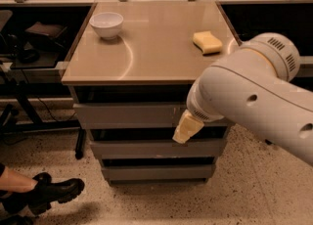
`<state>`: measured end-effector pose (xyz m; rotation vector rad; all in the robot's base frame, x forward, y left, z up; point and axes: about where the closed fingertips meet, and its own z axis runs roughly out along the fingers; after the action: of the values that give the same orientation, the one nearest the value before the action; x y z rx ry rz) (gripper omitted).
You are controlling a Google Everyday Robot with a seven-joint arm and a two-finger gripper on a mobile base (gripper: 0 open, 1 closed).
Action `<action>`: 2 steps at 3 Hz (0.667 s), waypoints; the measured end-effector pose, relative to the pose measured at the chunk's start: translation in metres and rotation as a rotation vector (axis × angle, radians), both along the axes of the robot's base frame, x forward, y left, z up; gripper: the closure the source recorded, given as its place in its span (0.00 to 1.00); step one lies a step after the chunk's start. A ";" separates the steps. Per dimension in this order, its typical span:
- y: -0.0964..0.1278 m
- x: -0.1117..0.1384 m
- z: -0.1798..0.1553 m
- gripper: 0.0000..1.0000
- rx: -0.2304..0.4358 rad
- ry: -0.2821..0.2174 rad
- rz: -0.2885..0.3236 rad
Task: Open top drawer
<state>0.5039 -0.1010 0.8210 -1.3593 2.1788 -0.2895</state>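
The gripper (pixel 182 132) hangs pale and tapered below the table's (pixel 146 65) front edge, towards its front right corner, in front of the top drawer's (pixel 124 115) lower lip. Whether it is spread or pressed together, I cannot tell. The top drawer sits directly under the front edge, with two shallower drawer fronts (pixel 146 149) beneath it. The bulky white arm (pixel 254 99) reaches in past the right edge. A white bowl (pixel 106 24) stands near the back left corner and a yellow sponge (pixel 207 42) lies by the right edge.
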 end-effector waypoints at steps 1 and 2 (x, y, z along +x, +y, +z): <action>0.005 0.014 -0.021 0.00 0.135 -0.032 0.008; 0.011 0.019 -0.013 0.00 0.155 -0.065 0.013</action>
<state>0.5232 -0.0902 0.8082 -1.2607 2.0913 -0.1536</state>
